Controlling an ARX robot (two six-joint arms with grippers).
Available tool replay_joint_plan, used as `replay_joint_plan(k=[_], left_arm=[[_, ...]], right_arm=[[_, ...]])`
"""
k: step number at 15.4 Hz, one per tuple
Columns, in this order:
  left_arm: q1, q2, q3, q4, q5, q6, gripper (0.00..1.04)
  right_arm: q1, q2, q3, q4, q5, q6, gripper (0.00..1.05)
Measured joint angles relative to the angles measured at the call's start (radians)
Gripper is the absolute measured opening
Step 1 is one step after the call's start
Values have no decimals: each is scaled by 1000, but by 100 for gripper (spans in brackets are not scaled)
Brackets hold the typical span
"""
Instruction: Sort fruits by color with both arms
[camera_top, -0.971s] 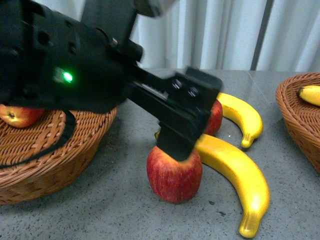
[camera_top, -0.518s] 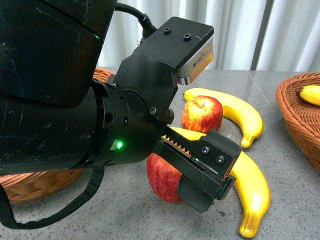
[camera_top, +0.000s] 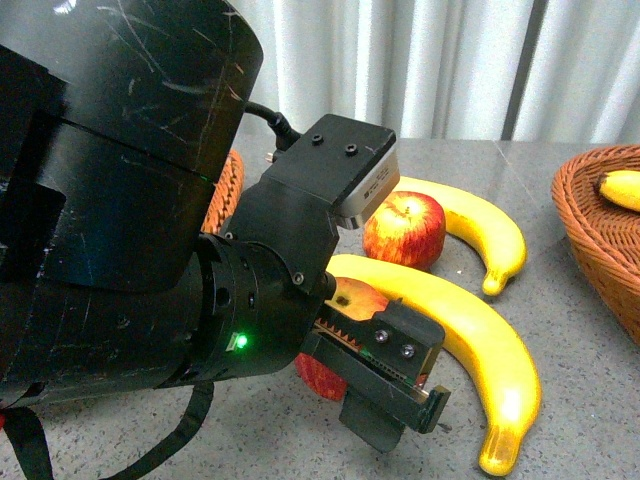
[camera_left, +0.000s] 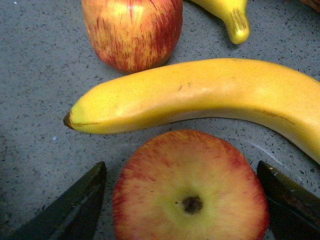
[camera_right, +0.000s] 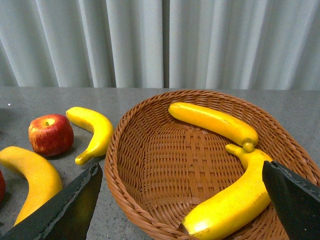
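My left gripper (camera_top: 392, 392) is open and low over the nearest red apple (camera_top: 356, 297), which it mostly hides in the front view. In the left wrist view this apple (camera_left: 190, 195) sits stem-up between the two black fingers (camera_left: 75, 210), with a gap on each side. A long yellow banana (camera_left: 200, 95) lies just beyond it, then a second apple (camera_left: 132, 30). My right gripper (camera_right: 180, 200) hangs open and holds nothing above a wicker basket (camera_right: 116, 160) with two bananas (camera_right: 215, 122) in it.
On the grey table lie a second apple (camera_top: 405, 228), a near banana (camera_top: 480, 345) and a far banana (camera_top: 485, 225). A wicker basket (camera_top: 595, 235) with a banana (camera_top: 620, 188) stands at the right. A sliver of another basket (camera_top: 228, 185) shows behind the left arm.
The left arm has swung round over the near apple and come down, so its open fingers now flank that apple. The fruit on the table has not moved.
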Motion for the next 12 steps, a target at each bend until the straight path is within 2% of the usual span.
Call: replay_joint_plan(k=[2,4,9,12], left_arm=[[0,2,0,1,8,2,72],[0,2,0,-1,12,2,68],[18,-57,0,-7,13,10,67],[108,-175,13,51,-89,-14,67]], right_arm=[[0,0,0,0,0,0,98],[0,0,0,0,0,0,98],[0,0,0,0,0,0,98],[0,0,0,0,0,0,98]])
